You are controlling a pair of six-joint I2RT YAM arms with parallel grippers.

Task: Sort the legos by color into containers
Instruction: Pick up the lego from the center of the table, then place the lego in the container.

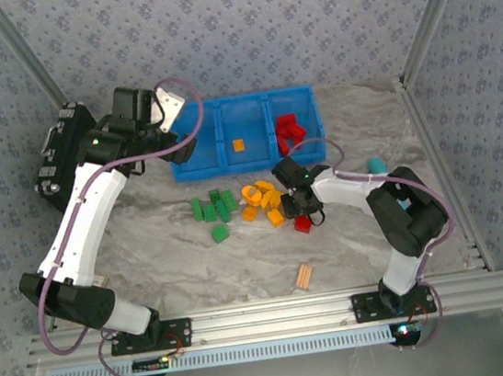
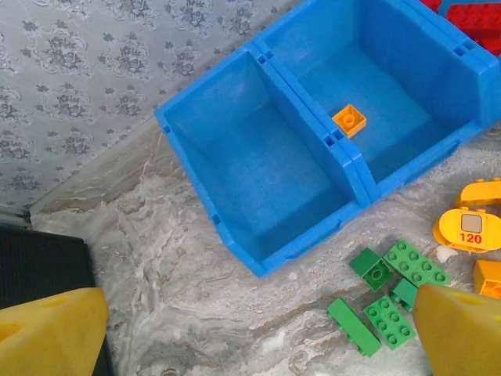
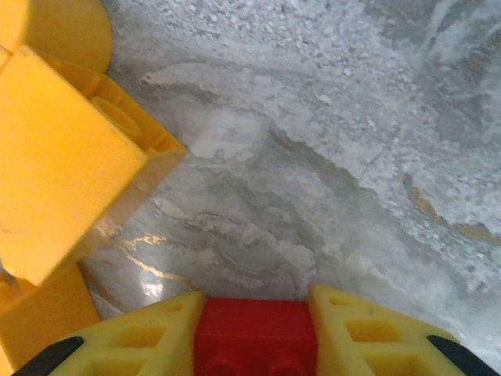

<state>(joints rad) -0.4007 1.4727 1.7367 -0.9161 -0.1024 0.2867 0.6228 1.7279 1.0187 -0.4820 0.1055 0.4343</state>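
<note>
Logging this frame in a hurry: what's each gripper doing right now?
Left gripper: open, holding nothing.
Right gripper: closed on a red lego brick.

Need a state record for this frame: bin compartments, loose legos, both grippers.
left compartment: no bricks in it
middle compartment: one orange brick
right compartment: several red bricks
loose on table: green legos in a cluster, orange-yellow legos clustered to their right
left gripper: open, holding nothing, over the table by the left compartment
right gripper: down at the table beside the orange-yellow legos, fingers pressed to both sides of a red brick
</note>
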